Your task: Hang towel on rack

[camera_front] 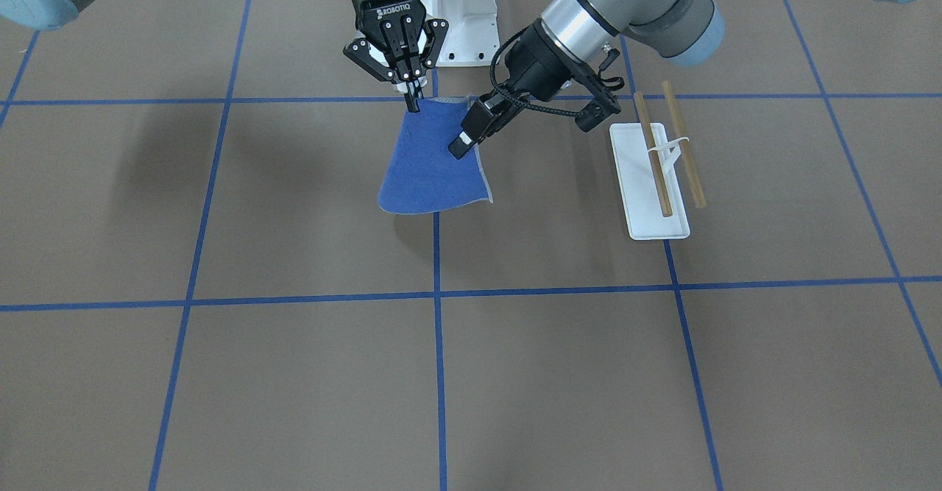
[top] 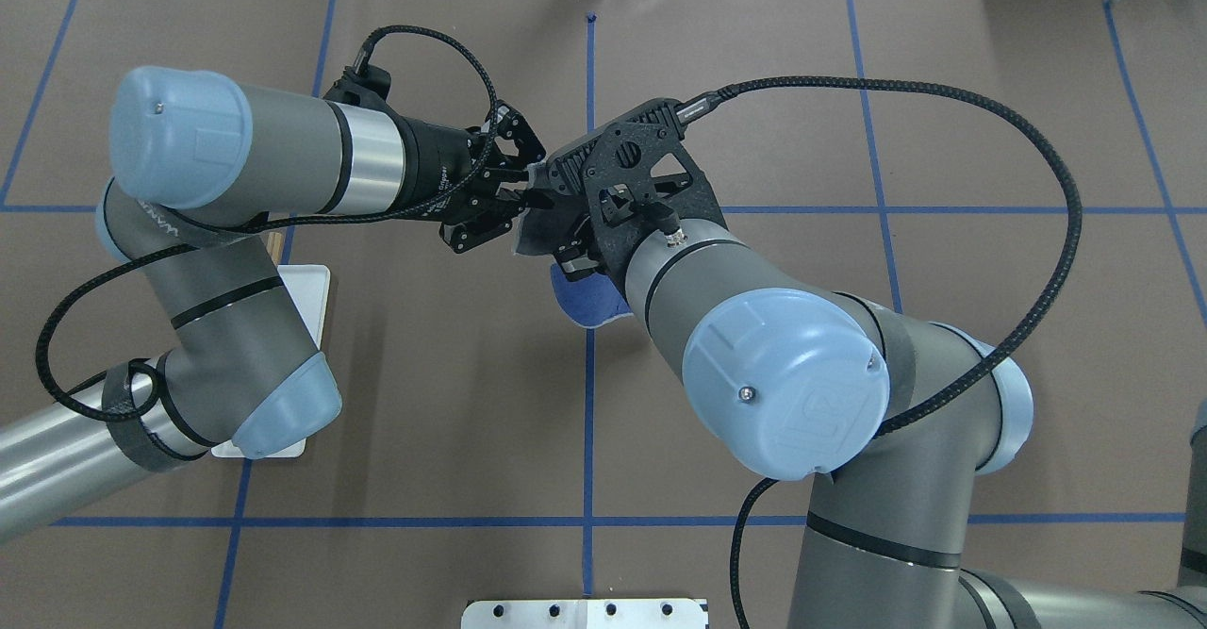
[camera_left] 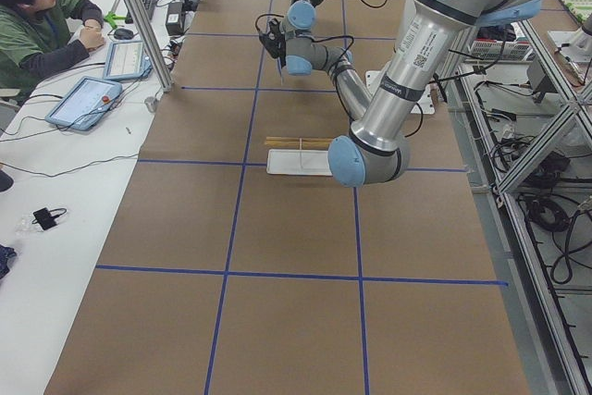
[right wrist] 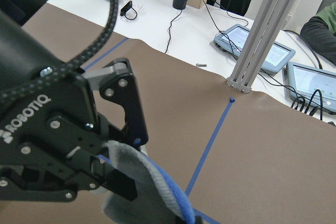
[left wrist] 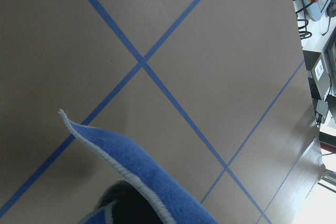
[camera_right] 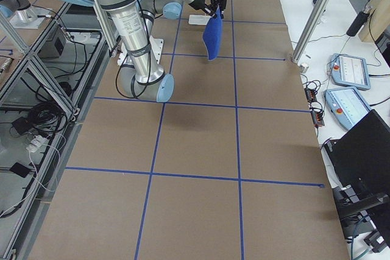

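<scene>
The royal-blue towel (camera_front: 430,167) hangs in the air between both grippers, its lower edge loose above the table; it also shows in the exterior right view (camera_right: 213,35). My right gripper (camera_front: 413,97) points down and is shut on the towel's upper corner. My left gripper (camera_front: 462,145) reaches in from the rack's side and is closing on the towel's other upper edge. The left wrist view shows the pale-trimmed towel (left wrist: 152,177) close by. The rack (camera_front: 647,182), a white base with two brown dowels (camera_front: 653,156), stands apart on the table, on my left.
The big white bolted pedestal (camera_front: 460,12) stands behind the grippers at the robot's base. My left arm's elbow hangs over the rack's base (top: 306,294). An aluminium post (right wrist: 257,51), tablets and an operator (camera_left: 37,16) are at the table's far edge.
</scene>
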